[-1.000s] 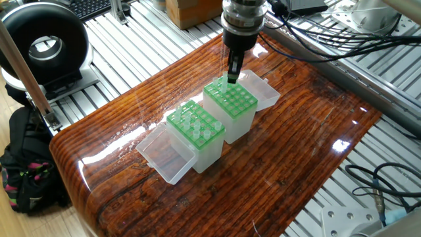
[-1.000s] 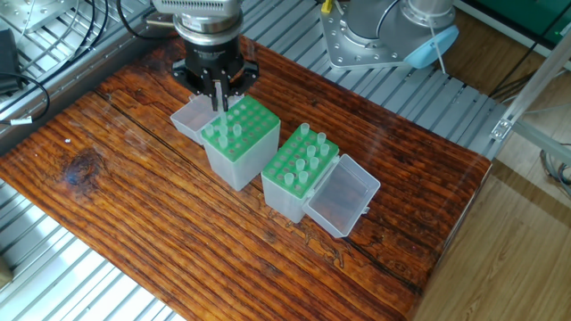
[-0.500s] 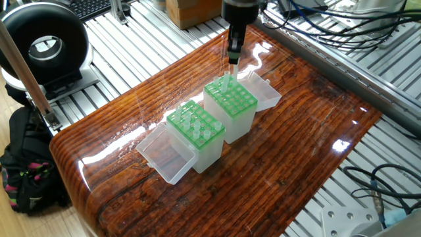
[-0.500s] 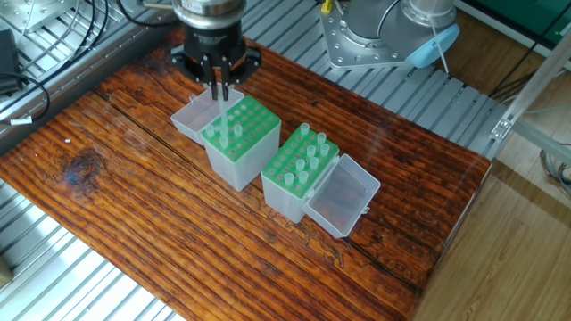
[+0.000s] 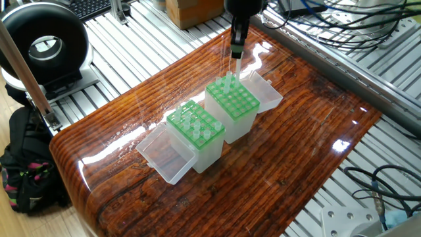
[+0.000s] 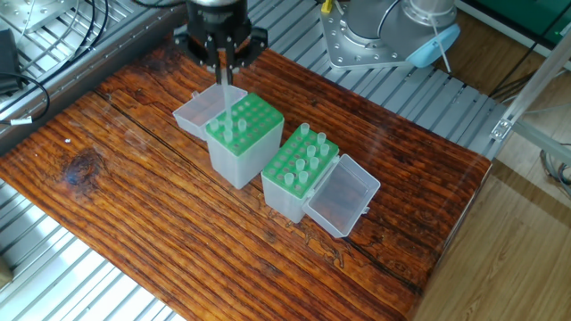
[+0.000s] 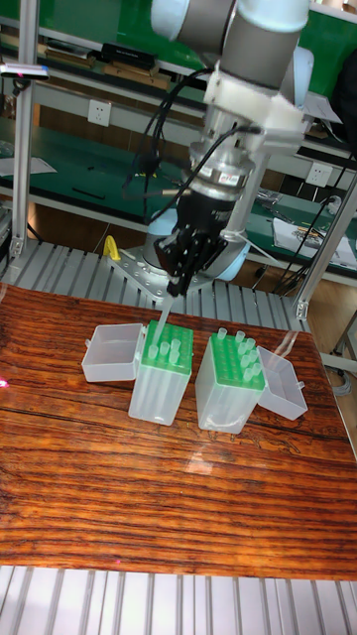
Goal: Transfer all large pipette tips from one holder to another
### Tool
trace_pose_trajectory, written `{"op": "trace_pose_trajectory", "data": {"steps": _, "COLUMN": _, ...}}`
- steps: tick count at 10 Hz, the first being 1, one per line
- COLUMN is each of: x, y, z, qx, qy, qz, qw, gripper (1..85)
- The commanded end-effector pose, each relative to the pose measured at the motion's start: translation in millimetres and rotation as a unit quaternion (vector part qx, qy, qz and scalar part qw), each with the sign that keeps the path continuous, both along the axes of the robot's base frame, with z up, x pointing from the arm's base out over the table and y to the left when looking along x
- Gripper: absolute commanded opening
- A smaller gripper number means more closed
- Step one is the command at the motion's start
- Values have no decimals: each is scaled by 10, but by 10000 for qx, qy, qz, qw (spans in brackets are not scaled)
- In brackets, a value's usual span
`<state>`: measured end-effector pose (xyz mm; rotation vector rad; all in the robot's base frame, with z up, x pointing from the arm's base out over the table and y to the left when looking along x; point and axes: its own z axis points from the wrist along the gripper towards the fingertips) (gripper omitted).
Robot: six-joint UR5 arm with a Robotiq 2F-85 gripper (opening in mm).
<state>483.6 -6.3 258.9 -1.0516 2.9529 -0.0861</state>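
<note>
Gripper (image 7: 180,281): pinched shut on one large pipette tip (image 7: 161,319), which hangs upright, long axis vertical, directly beneath the fingertips. Rack (image 7: 162,374) with seated tips lies straight below; second rack (image 7: 229,383) stands beside it.

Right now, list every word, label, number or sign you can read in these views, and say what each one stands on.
No text can be read in any view.
Green grid racks in translucent plastic boxes: no markings visible.
Glossy brown wooden table: no markings visible.
Robot arm's metal gripper: no label legible.
White papers on the background bench: print too small and blurred.
</note>
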Motion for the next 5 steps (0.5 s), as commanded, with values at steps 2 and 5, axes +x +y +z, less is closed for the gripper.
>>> {"op": "trace_pose_trajectory", "data": {"steps": 2, "x": -105, "y": 41, "z": 218, "qx": -72, "qy": 11, "qz": 7, "qw": 10000, "gripper": 90}}
{"op": "trace_pose_trajectory", "data": {"steps": 5, "x": -167, "y": 53, "z": 288, "qx": -80, "qy": 27, "qz": 21, "qw": 10000, "gripper": 90}}
